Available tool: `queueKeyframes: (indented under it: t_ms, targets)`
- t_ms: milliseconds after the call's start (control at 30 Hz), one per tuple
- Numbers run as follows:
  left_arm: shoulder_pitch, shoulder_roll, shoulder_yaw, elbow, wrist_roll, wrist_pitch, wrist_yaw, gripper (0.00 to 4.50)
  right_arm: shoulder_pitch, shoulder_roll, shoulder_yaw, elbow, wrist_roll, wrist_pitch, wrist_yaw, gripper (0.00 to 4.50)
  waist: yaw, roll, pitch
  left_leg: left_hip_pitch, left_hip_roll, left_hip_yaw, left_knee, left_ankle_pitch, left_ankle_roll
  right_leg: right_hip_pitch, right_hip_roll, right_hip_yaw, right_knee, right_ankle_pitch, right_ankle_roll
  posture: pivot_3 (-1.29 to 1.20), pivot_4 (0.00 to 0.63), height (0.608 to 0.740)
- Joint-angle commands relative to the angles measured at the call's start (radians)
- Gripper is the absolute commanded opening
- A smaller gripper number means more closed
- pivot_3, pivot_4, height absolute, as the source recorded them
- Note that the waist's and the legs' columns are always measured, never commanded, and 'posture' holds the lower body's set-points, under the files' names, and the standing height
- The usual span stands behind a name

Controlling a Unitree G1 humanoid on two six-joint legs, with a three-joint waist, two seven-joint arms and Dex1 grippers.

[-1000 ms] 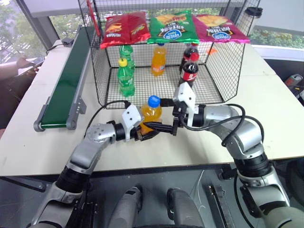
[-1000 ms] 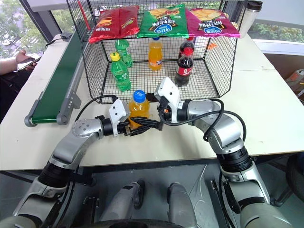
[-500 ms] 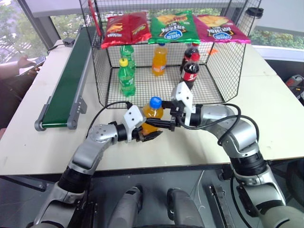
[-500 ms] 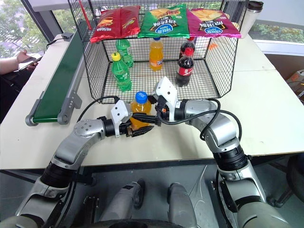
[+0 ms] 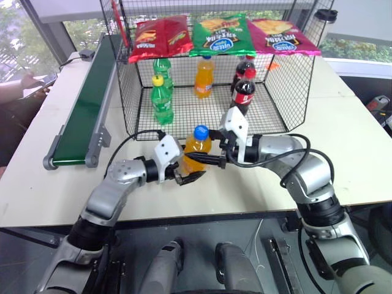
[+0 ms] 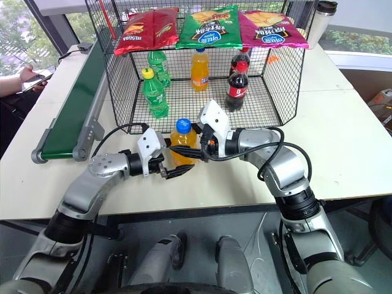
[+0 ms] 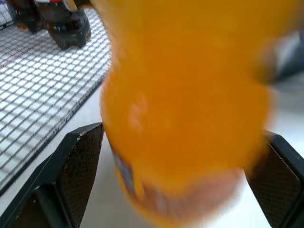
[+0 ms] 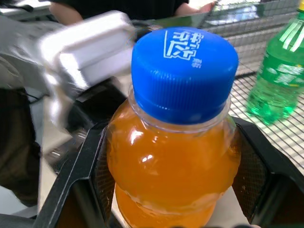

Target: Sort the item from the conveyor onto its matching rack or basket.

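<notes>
The orange soda bottle (image 5: 196, 151) stands upright just in front of the wire cage (image 5: 282, 92), over the bench (image 5: 355, 141). The right end effector (image 5: 210, 160) is closed on the bottle's upper body. The left end effector (image 5: 187, 177) has its fingers spread wide on both sides of the bottle's base, apart from it. Inside the cage stand green bottles (image 5: 163, 101), another orange bottle (image 5: 204, 78) and cola bottles (image 5: 245, 89). The conveyor (image 5: 86, 104) lies left of the cage.

Six bottles (image 5: 195, 153), three crisp bags (image 5: 219, 33)
</notes>
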Motion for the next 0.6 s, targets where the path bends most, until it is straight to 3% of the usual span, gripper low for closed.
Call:
queueKeyframes:
  t_ms: [33,233,600]
  targets:
    - [0.043,0.030,0.083,-0.100,-0.053,0.050,0.014,4.47,-0.066,0.032,-0.024,0.063,-0.083,-0.097,-0.085,2.61,-0.001,0.000,0.000,0.000,0.000,0.000,0.000,0.000,0.000,0.000,0.000,0.000,0.001,0.000,0.000,0.00,0.150,0.739]
    - [0.098,0.026,0.192,-0.162,-0.096,0.124,0.107,4.47,-0.171,0.140,-0.066,0.301,-0.180,-0.208,-0.261,2.61,0.002,0.000,0.000,0.000,0.000,0.000,0.000,0.000,0.000,-0.001,0.002,0.000,0.002,0.000,0.000,0.00,0.150,0.739]
    - [0.112,-0.166,0.141,-0.131,0.090,0.057,0.420,4.47,-0.385,0.270,-0.130,0.747,-0.256,-0.446,-0.413,2.61,0.001,0.000,0.000,0.001,0.000,0.000,0.000,0.001,0.000,-0.001,0.004,0.001,0.003,0.002,0.003,0.00,0.150,0.739]
